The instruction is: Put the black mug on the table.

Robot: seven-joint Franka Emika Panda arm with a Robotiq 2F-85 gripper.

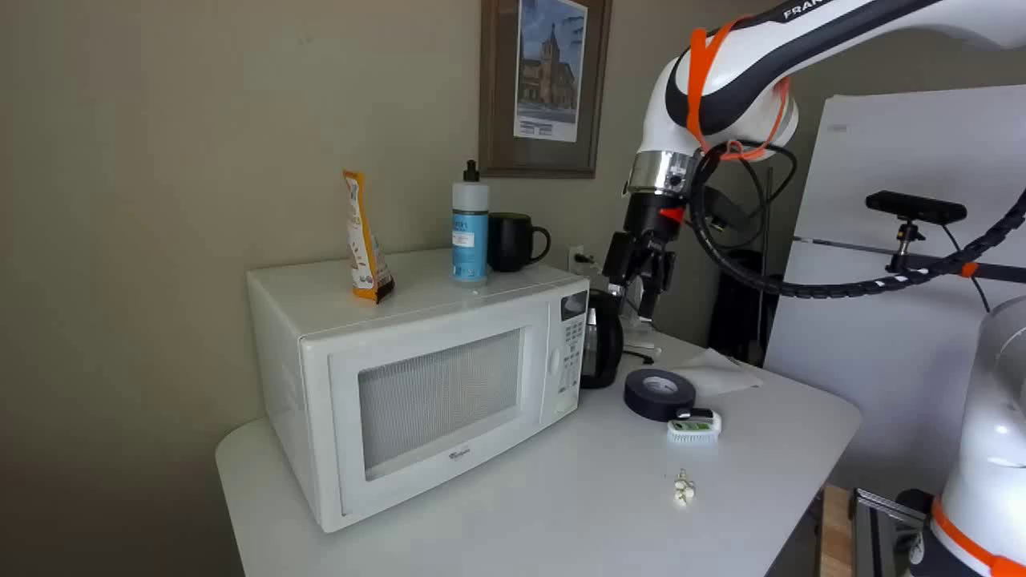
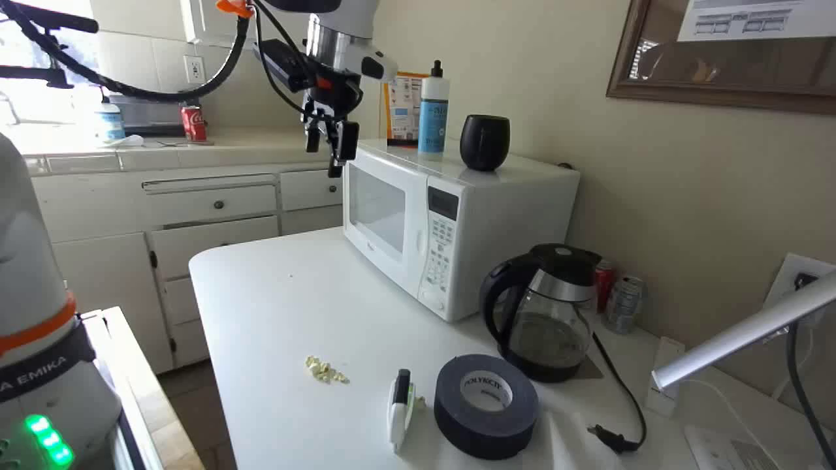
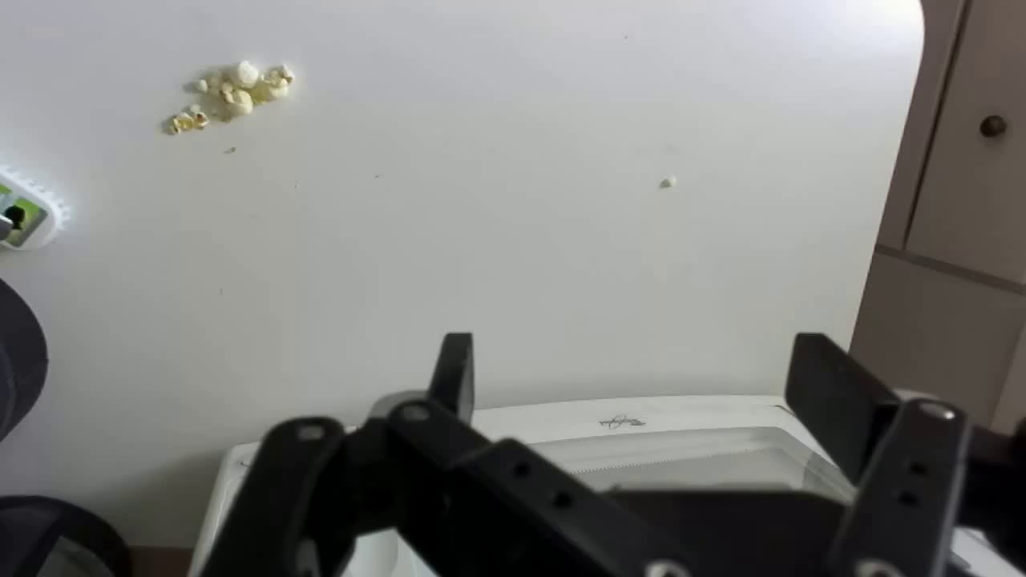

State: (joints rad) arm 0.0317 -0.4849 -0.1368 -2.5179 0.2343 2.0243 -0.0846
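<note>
There is a big pale bench [image 1: 561, 513] with round corners. A white and black robot arm [image 1: 761, 72] reaches in over it. A white microwave [image 1: 441, 401] sits on the bench. A picture [image 1: 547, 80] of a tall tower hangs higher up.

Next come the jaws, at the end of the arm. They point down, up in the air near the microwave. In the wrist view they are spread wide apart.

A jug [image 2: 548, 313], clear at the sides and black on top, stands on the bench near the microwave. Up on the microwave, an orange and white packet [image 1: 367, 240] stands with a bit of a lean. A blue and white bottle [image 1: 470, 228] stands up straight near it. The black mug [image 1: 506, 242] is on top of the microwave too. It is upright, just beside the bottle, with a small gap in between. Its handle [image 1: 548, 240] points to the right in an exterior view. The jaws are apart from the mug.

A fat roll of dark tape [image 2: 486, 431] lies flat on the bench near the jug. A little white and green brush [image 2: 398, 414] is just beside the tape. Last and smallest is the popcorn [image 3: 240, 88], in a tiny heap on the bench.
</note>
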